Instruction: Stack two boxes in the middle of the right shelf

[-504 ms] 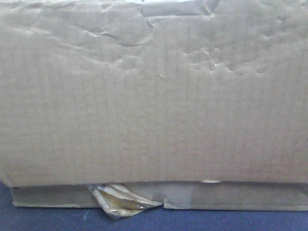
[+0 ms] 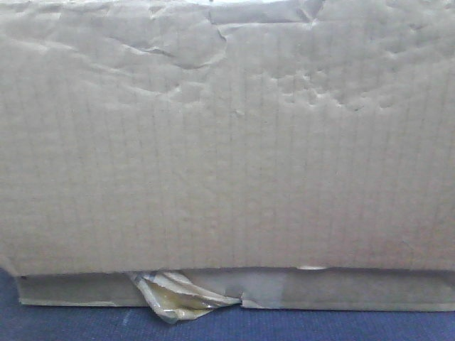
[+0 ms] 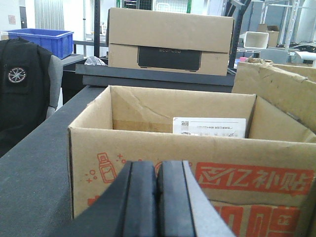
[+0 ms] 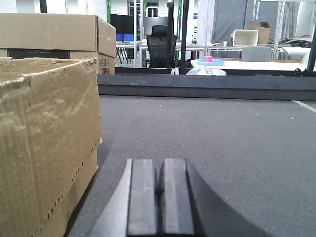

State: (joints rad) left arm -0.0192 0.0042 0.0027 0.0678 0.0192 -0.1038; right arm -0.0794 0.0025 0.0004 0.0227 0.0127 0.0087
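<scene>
The left claw [image 3: 157, 197] has its pads pressed together with nothing between them, and the right claw [image 4: 159, 197] is closed and empty in the same way. Just left of the right claw, and ahead to the right of the left one, stands the tall box [image 2: 227, 142], its brown face dented and its top edge ragged. It rests on the flat box [image 2: 355, 290], where a yellowish tape scrap [image 2: 178, 297] sticks out. An open red-printed carton [image 3: 222, 148] sits directly ahead of the left claw. Grey carpeted surface [image 4: 222, 148] stretches ahead of the right claw.
</scene>
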